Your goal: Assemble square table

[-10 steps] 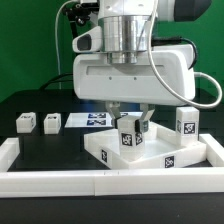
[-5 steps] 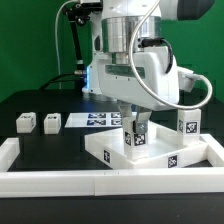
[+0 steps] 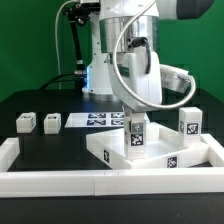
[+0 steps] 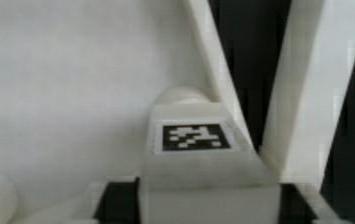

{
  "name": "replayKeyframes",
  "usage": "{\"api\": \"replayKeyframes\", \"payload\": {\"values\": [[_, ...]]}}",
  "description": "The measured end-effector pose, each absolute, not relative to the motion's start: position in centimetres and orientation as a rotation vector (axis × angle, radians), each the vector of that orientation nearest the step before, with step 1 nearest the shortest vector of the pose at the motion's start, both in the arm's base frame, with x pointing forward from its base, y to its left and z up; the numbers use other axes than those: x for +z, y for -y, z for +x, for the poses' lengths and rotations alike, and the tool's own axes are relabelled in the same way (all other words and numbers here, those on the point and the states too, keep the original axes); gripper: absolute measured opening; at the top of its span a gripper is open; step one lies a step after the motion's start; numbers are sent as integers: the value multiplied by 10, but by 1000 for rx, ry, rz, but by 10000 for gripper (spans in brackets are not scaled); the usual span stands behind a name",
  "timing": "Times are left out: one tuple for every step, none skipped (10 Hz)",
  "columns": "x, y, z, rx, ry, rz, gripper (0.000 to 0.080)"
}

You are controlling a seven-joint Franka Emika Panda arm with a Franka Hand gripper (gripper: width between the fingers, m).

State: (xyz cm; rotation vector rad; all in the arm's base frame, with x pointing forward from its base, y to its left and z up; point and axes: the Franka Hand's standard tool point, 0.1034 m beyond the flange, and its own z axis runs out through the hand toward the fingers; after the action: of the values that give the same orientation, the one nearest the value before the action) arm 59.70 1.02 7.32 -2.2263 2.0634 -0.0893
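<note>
At the exterior view's left, two loose legs [image 3: 24,122] [image 3: 50,122] sit side by side on the black table [image 3: 60,145], well apart from everything else. We take these to be the work left over. Next along lies the marker board [image 3: 98,120], flat on the table. Right of it, the square panel [image 3: 150,158] lies flat with its rim up, tucked inside the white wall [image 3: 100,182] near the right-hand corner.

On the panel's near-left part stands the upright leg [image 3: 134,140], its long axis vertical and its tag turned toward the exterior camera. The hand [image 3: 135,122] comes straight down over it, so the leg sits between the fingers. The wrist view shows the same, with the leg filling the gap. The fingers press on it.

Furthest right, a fourth leg [image 3: 188,122] also stands upright by the panel's right-hand corner. We cannot tell whether it is fixed there or only stands behind.

By our judgement the task is roughly midway, with one leg being seated, perhaps one done, and two to fetch.
</note>
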Motion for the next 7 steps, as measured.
{"api": "replayKeyframes", "payload": {"values": [[73, -10, 597, -92, -2024, -2264, 493], [72, -11, 596, -89, -1920, -2361, 616], [72, -10, 595, -89, -1866, -2404, 616], [72, -11, 594, -82, -1803, -2459, 643], [72, -12, 594, -82, -1623, -2587, 643], [72, -12, 593, -86, -1481, -2675, 648], [72, -12, 593, -85, -1350, -2747, 648]]}}
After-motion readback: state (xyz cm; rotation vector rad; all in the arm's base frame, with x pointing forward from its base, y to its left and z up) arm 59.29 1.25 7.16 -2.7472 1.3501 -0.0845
